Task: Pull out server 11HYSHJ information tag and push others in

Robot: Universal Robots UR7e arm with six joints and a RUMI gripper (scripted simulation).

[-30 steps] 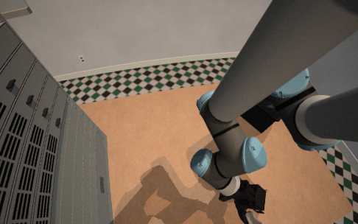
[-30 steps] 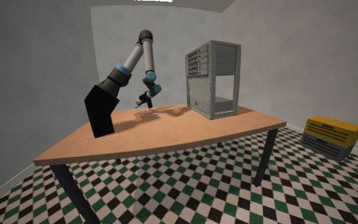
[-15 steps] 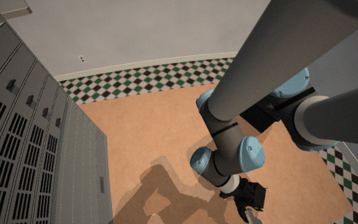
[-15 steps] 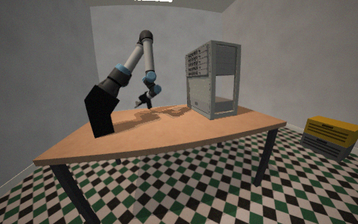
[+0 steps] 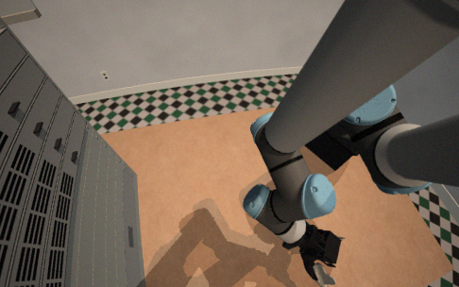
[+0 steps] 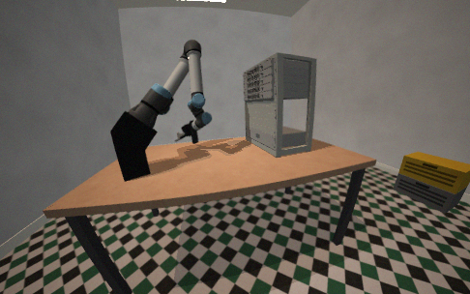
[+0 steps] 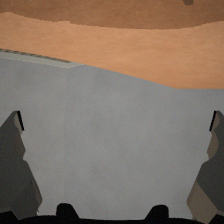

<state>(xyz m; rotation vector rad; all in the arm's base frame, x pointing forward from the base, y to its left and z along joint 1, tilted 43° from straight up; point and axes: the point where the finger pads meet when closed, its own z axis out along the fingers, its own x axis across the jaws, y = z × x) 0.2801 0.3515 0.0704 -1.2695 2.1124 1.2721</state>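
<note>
- Tabletop [image 5: 189, 156] [image 6: 218, 179] [image 7: 125, 50]: tan-orange, dark legs [image 6: 349, 208], standing on a checkered floor [image 5: 189, 96] [image 6: 271, 242] of green, black and pale tiles.
- Walls [image 5: 189, 38] [image 6: 203, 73] [image 7: 115, 135] plain grey. Outlet [image 5: 105, 75] low on the wall in the top view, pale baseboard [image 5: 189, 83] below it.
- Yellow and grey boxes [image 6: 432, 176] on the floor, right side of the exterior view, well apart from the table.
- Rack [image 5: 101, 189] [image 6: 279, 106]: upright on the tabletop, toward the right end in the exterior view. Servers [image 5: 28, 189] [image 6: 259, 81] fill its upper front; plain panel [image 6: 262, 123] below them. Side frame is open lower down.
- Small dark tabs [image 5: 39, 128] stick out along the server fronts. Can't read any service tag from here, so can't tell which is 11HYSHJ.
- Arm [image 5: 293, 165] [image 6: 194, 73] stands near the left end, bent over the tabletop. Its shadow runs toward the rack.
- Pincer [image 5: 323, 276] [image 6: 180, 136] [image 7: 116, 112]: wide open, holding nothing, above the tabletop, well apart from the rack.
- Open room between pincer and rack front. Wrist view looks past the tabletop edge at grey wall.
</note>
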